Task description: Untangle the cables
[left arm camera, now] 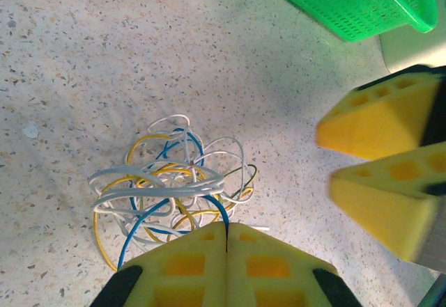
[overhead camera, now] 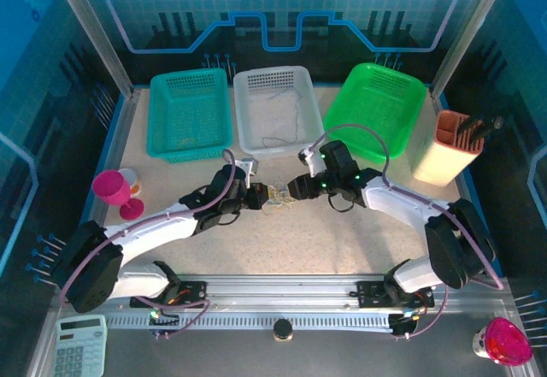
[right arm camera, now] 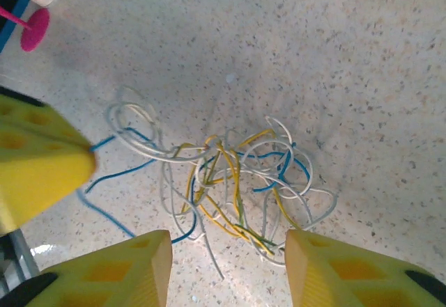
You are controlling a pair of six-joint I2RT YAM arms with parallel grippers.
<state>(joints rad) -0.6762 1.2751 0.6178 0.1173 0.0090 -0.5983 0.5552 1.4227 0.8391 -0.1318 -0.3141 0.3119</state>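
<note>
Several thin, limp, light cables [left arm camera: 174, 189] lie knotted mid-table [overhead camera: 299, 244], left gripper [left arm camera: 226, 232] clenched on one strand, right gripper [right arm camera: 226, 239] released astride them; pinch a loose outer loop.

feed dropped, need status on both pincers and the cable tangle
Left pincer shut beside cable tangle. Right pincer open over it. Tangle knotted, on the table. Nothing lying on it.

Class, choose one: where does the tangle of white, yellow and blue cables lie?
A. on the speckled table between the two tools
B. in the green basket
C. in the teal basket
A: the cables lie on the table, between the left tool and the right tool.
</note>
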